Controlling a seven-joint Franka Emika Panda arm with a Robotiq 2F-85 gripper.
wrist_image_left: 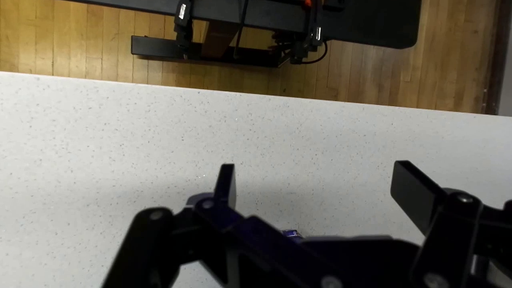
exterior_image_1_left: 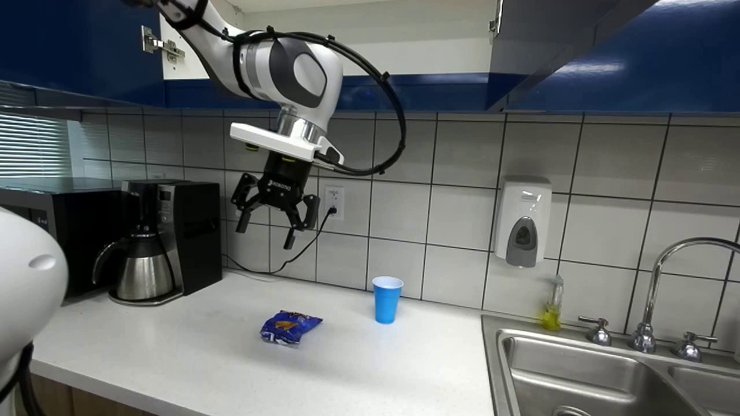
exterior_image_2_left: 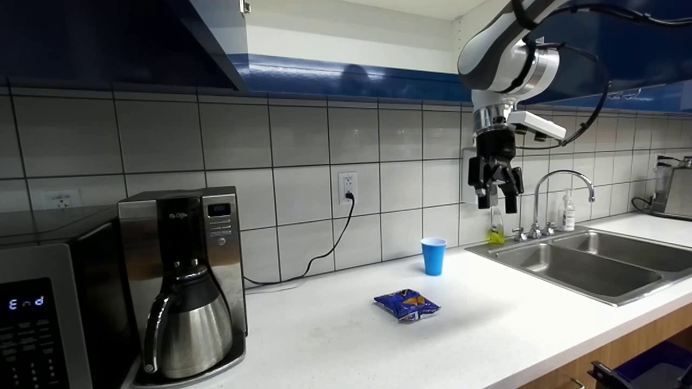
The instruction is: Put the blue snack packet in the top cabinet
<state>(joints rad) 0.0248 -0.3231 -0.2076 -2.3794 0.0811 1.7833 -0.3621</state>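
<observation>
The blue snack packet (exterior_image_1_left: 289,328) lies flat on the white counter; it also shows in an exterior view (exterior_image_2_left: 407,305). In the wrist view only a small edge of the packet (wrist_image_left: 291,233) shows, and the gripper's dark parts hide the rest. My gripper (exterior_image_1_left: 265,234) is open and empty, high above the counter with its fingers pointing down; it also shows in an exterior view (exterior_image_2_left: 497,205). Its fingers stand wide apart in the wrist view (wrist_image_left: 314,172). The top cabinet (exterior_image_1_left: 416,46) is open above the counter, its pale interior visible; it also shows in an exterior view (exterior_image_2_left: 351,35).
A light-blue cup (exterior_image_1_left: 386,300) stands near the packet. A coffee maker (exterior_image_2_left: 186,286) and a microwave (exterior_image_2_left: 48,302) are at one end, a sink (exterior_image_1_left: 578,370) at the other. A soap dispenser (exterior_image_1_left: 523,222) hangs on the tiled wall. Blue cabinet doors (exterior_image_1_left: 624,63) flank the opening.
</observation>
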